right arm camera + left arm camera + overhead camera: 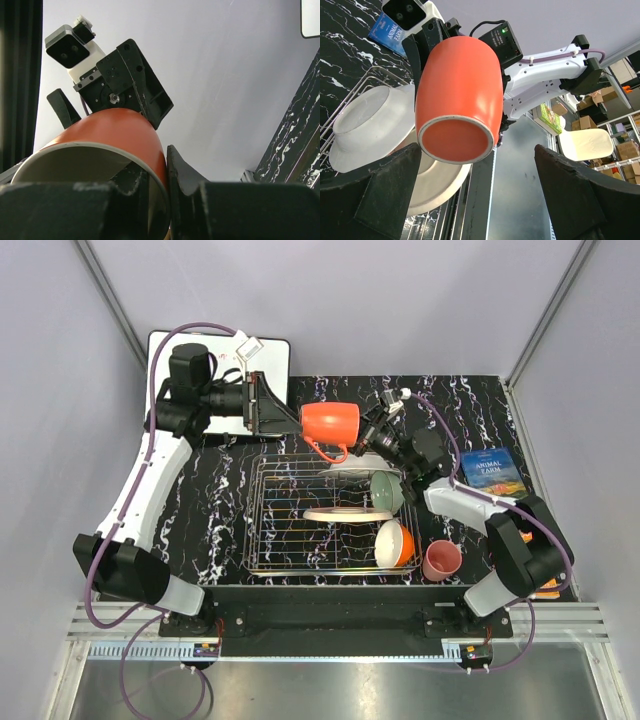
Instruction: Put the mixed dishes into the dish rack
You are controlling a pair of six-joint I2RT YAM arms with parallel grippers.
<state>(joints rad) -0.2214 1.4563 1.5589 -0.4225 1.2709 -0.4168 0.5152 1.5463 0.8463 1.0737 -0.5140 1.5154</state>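
The right claw [362,430] is almost closed and pinches the rim of the orange mug [330,422]. One finger [135,185] is inside the mug and the other is outside. The mug is up in the air, lying on its side, over the far edge of the dish rack [262,540]. Its handle sticks out sideways.

The left claw [278,403] is open as wide as it goes. The mug's bottom points at it, just beside its fingers [370,195]. It does not squeeze the mug.

In the rack are a white plate [340,514], a pale green bowl [388,492] and an orange bowl [395,543]. The pink cup [441,560] stands on the table [220,510], right beside the rack.
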